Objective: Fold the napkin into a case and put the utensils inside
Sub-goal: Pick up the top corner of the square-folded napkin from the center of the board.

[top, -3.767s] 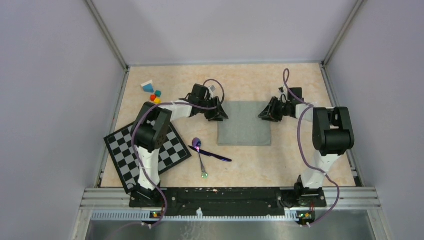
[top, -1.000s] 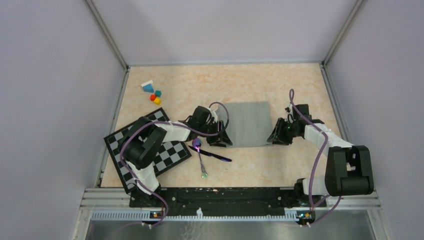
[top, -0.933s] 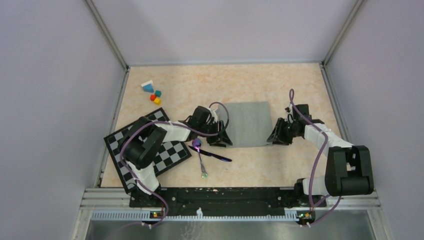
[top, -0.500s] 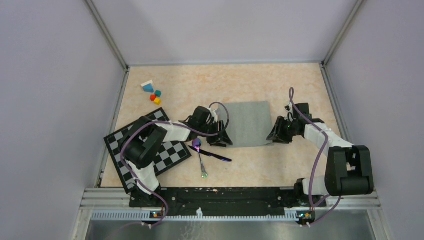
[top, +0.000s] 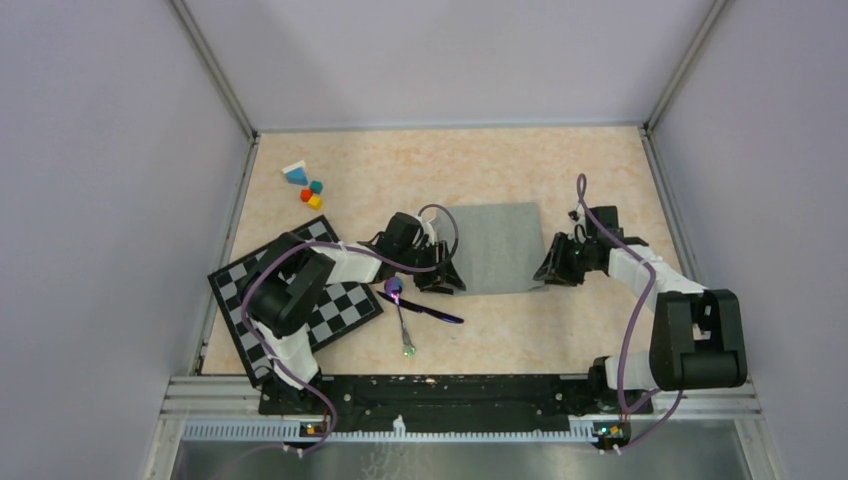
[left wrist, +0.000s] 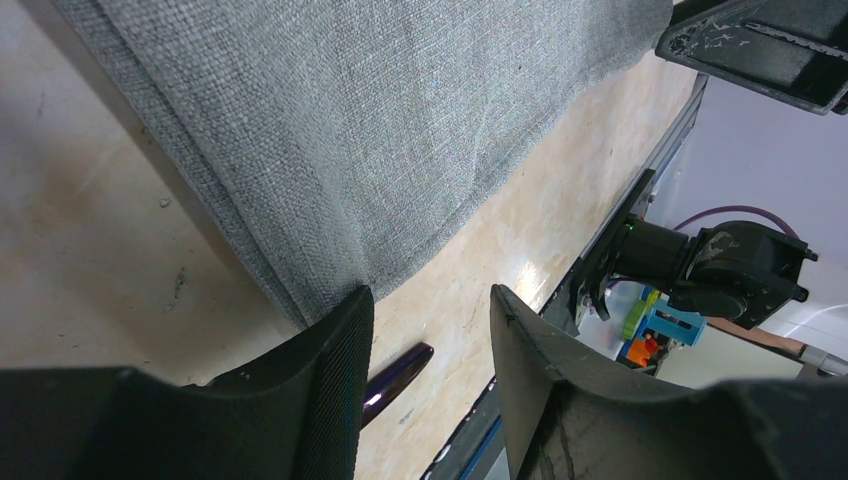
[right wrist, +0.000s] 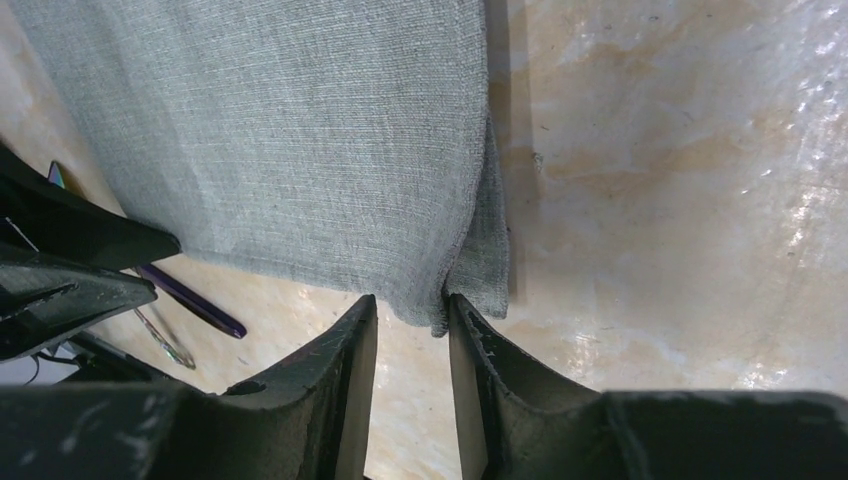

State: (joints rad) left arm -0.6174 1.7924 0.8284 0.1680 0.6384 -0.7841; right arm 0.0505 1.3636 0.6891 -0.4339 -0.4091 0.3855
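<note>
Blocks (top: 308, 190), small and coloured, cluster near the far left corner of the surface (top: 480, 165). Nearer, by the left edge, lies a black-and-white checkered board (top: 345, 302). It is partly covered by the left arm (top: 300, 280), which reaches across it toward the middle.

Just right of the board lie the utensils. The spoon (top: 402, 318) has its bowl toward the far side and is crossed by the dark stick (top: 432, 311). Both rest on the bare surface close beside the left fingers and apart from the cloth.

The left fingers (left wrist: 325, 380) stand moderately wide at the napkin's near left corner. One tip is against the layered cloth edge, bare surface shows in the gap, and nothing is held.

The napkin (top: 497, 245), grey-green and folded double, lies flat in the middle of the surface between the two arms.

At its near right corner the right fingers (right wrist: 345, 390) stand narrowly apart. The cloth's corner tip pokes just into their mouth and is not pinched. The right arm (top: 690, 340) bends in from the right edge.
</note>
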